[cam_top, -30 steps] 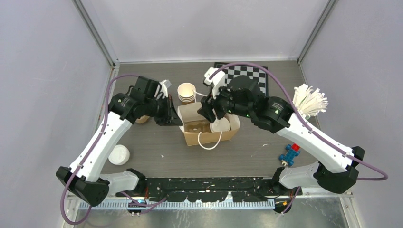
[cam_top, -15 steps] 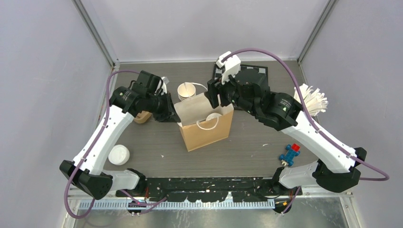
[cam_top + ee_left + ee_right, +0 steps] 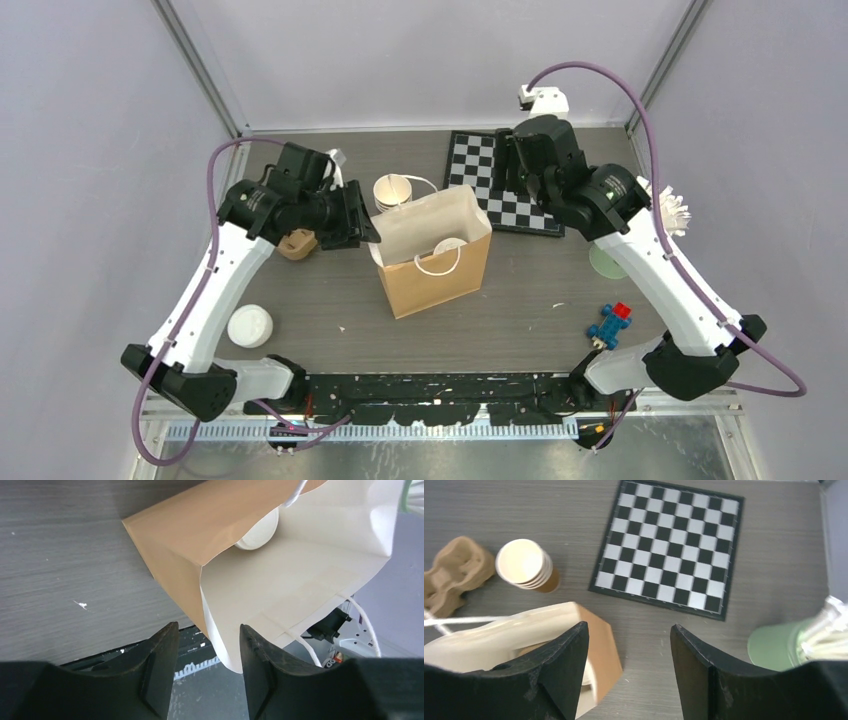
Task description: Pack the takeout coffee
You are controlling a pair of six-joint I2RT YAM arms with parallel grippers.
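The brown paper bag (image 3: pixel 432 262) stands upright mid-table with its mouth open. Inside it sits the takeout coffee (image 3: pixel 257 530), of which only the white lid (image 3: pixel 450 244) shows. My left gripper (image 3: pixel 362 224) is open at the bag's upper left corner. In the left wrist view the bag's white rim (image 3: pixel 227 650) hangs between the fingers, near the right one, unclamped. My right gripper (image 3: pixel 512 172) is open and empty, raised above the checkerboard (image 3: pixel 505 180), up and right of the bag (image 3: pixel 599 640).
A stack of lidless cups (image 3: pixel 393 192) stands just behind the bag, and a brown pulp carrier (image 3: pixel 297 243) lies under the left arm. A loose white lid (image 3: pixel 250 325) lies front left. A green holder of white sticks (image 3: pixel 655 212) and a blue toy (image 3: pixel 610 323) are at right.
The bag was already standing, and its walls now stand straighter. The left gripper opened off the bag's rim. The right arm pulled out of the bag and swung up and back over the checkerboard.
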